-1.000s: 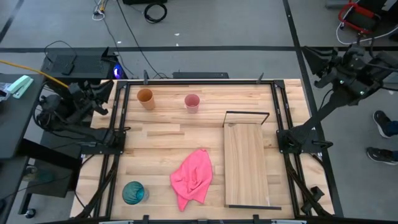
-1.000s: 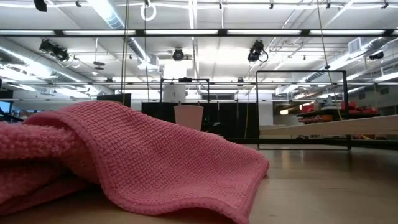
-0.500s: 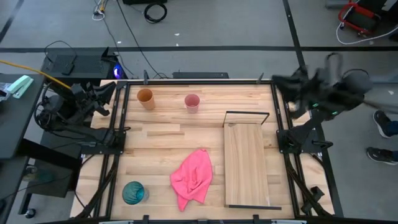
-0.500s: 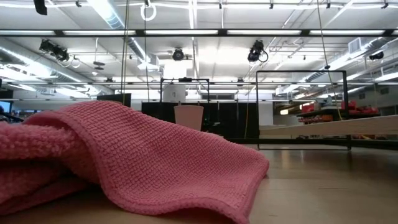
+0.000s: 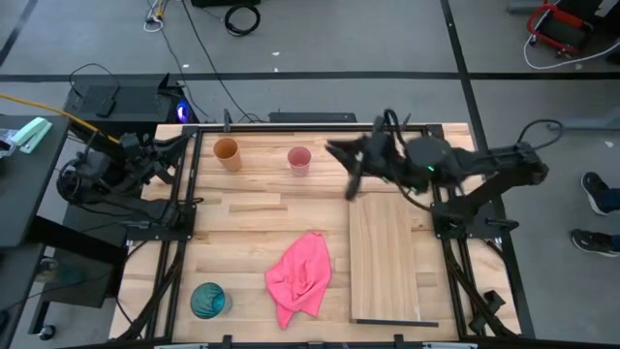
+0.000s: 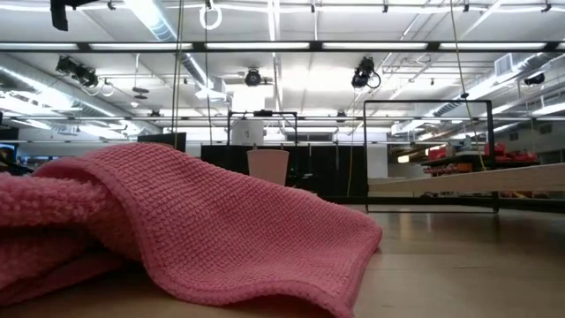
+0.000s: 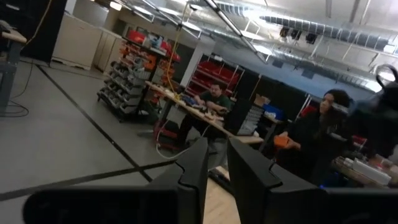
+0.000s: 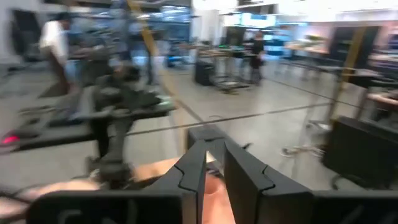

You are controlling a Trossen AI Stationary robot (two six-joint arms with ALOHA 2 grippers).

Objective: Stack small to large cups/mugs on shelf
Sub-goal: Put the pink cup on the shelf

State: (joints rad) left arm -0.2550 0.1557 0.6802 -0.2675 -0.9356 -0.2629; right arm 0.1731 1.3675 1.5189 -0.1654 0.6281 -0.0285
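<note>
My right hand (image 5: 341,160) hangs near pink cup (image 5: 299,160), by shelf (image 5: 384,254); fingers nearly pressed together, holding nothing. Left hand (image 7: 216,163) off surface, same.

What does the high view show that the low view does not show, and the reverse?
Only the high view shows the orange-brown cup and the teal-blue cup at opposite ends of the table's left side, both arms, the right pincer over the table near the shelf's framed end, and more than the tip of the left pincer at the table's left edge. Only the low view shows the ceiling lights of the room. Both show the pink cup, the pink cloth and the shelf.
</note>
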